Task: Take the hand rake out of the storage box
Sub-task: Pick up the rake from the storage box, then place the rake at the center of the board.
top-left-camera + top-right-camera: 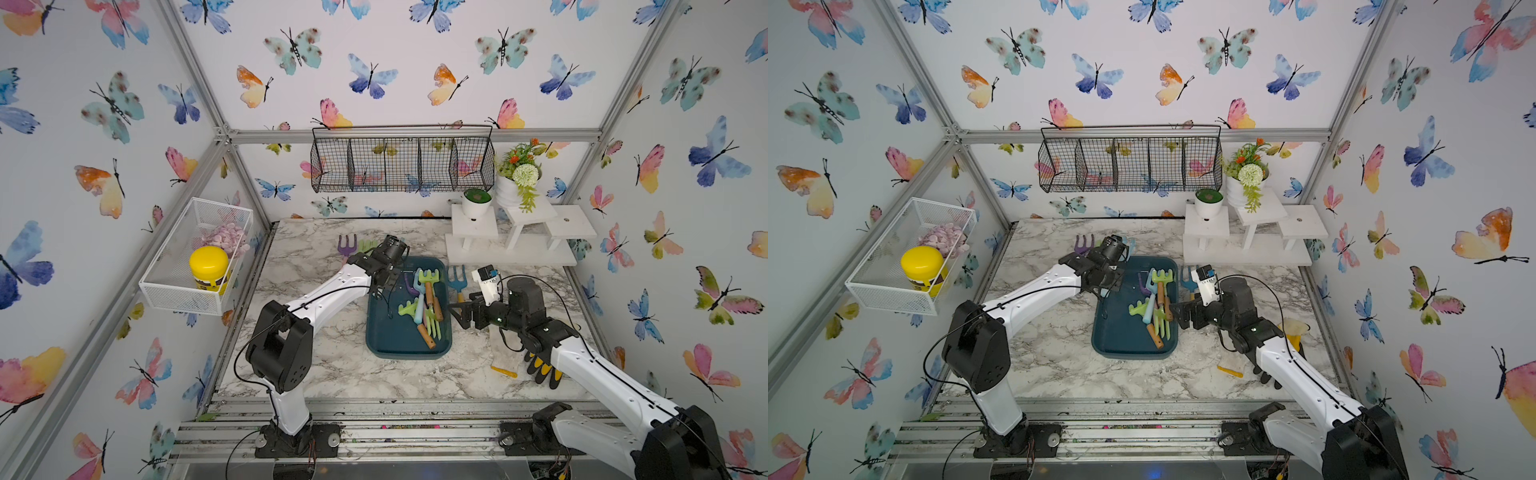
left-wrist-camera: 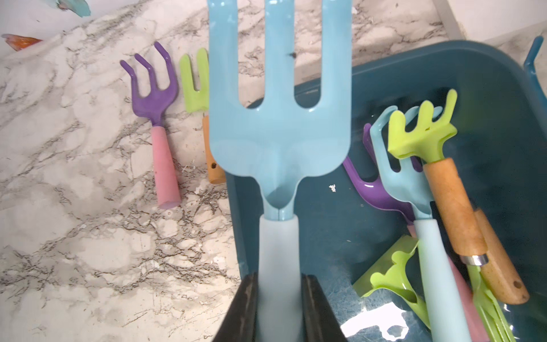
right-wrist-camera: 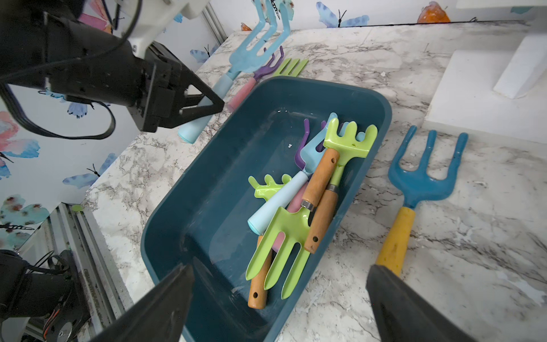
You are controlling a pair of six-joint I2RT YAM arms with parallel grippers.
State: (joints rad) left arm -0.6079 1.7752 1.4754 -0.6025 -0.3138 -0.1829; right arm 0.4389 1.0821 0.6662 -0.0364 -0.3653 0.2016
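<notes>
Left gripper (image 2: pixel 279 308) is clamped on the pale handle of the light blue hand rake (image 2: pixel 279 118) — held above the teal storage box (image 2: pixel 488 74), at its far left corner; right gripper (image 3: pixel 281 268) gapes wide beside the right rim, near the pile of rakes (image 3: pixel 296 219) inside

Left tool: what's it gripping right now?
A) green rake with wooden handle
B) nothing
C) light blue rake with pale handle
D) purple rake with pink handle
C: in the left wrist view the left tool is closed on the pale handle of the light blue hand rake, with the rake's head sticking out ahead of it.
</notes>
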